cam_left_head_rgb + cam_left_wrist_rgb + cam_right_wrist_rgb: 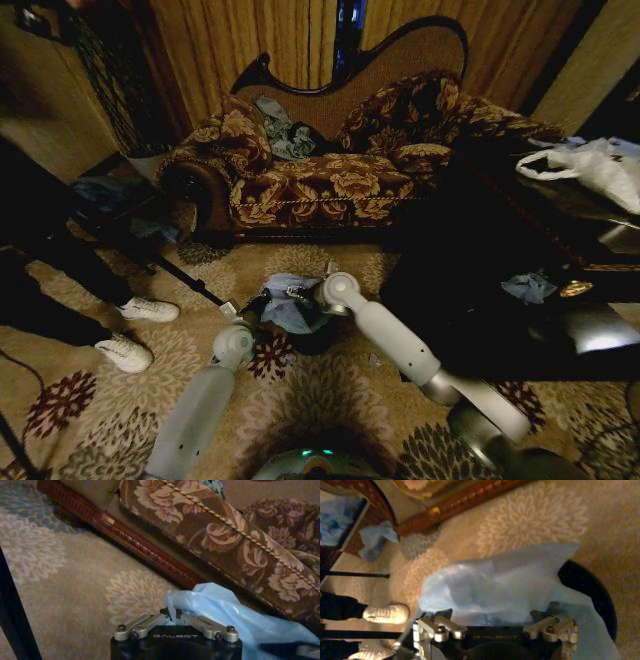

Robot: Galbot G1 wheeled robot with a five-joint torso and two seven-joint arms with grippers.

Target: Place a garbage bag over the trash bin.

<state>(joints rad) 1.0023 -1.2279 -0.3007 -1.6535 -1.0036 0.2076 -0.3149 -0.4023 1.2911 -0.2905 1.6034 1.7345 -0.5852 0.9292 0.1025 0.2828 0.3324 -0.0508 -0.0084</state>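
on the carpet (330, 400) before the sofa (330, 180), the bin (592, 592) stands half covered by the bag (495, 588). my left gripper (172, 619) is pinched on a fold of the bag at the bin's left side. my right gripper (495, 620) stands wide over the film, gripping nothing. risk: film slips or tears if i pull unevenly; rim stays bare.

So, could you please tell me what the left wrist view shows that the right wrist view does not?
Left wrist view alone: the sofa's floral upholstery and rope trim, and the left gripper pinching the garbage bag's edge. Right wrist view alone: the trash bin's black rim beneath the bag, the right gripper open, and a person's white shoe. Both share the pale blue bag, the sofa's wooden base and the patterned carpet.
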